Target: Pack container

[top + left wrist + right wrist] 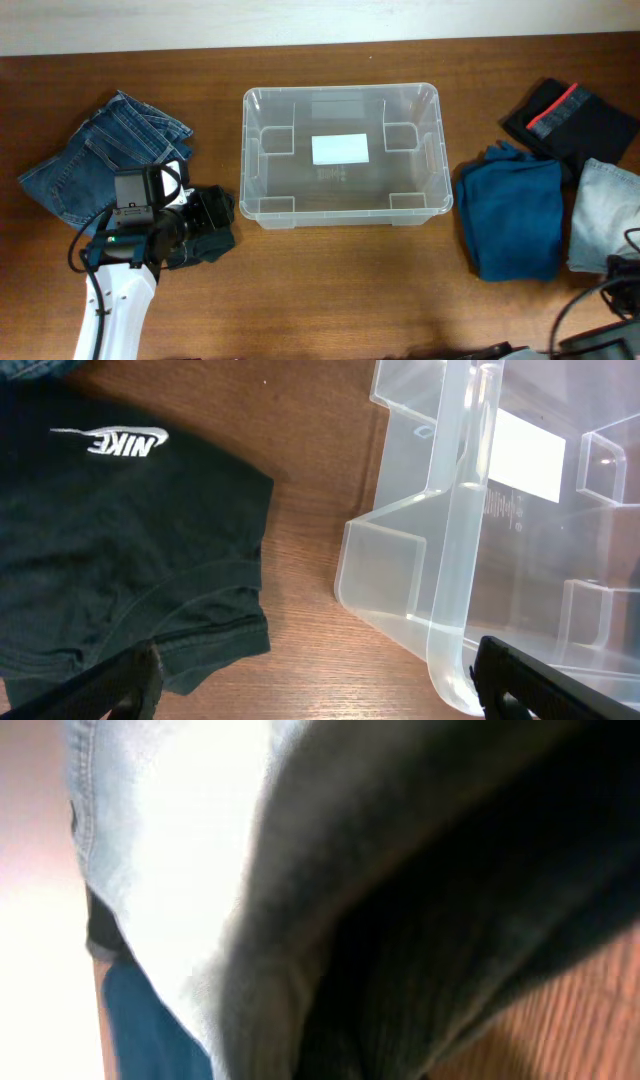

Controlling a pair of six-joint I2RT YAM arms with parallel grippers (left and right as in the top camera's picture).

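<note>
The container (243,150) is a clear plastic bin at the table's middle, with a white label (340,149) on its base and nothing inside. Its near left corner shows in the left wrist view (450,560). A black Nike shirt (100,540) lies folded flat just left of it, and also shows in the overhead view (215,245). My left gripper (315,685) is open and empty, its fingers straddling the bare wood between the shirt and the bin's corner. My right arm (625,285) sits at the lower right edge. Its jaws are hidden in a blurred close-up of cloth.
Folded blue jeans (90,160) lie at the far left. On the right lie a dark blue garment (510,215), a black garment with a red stripe (570,120) and light denim (605,210), which fills the right wrist view (170,850).
</note>
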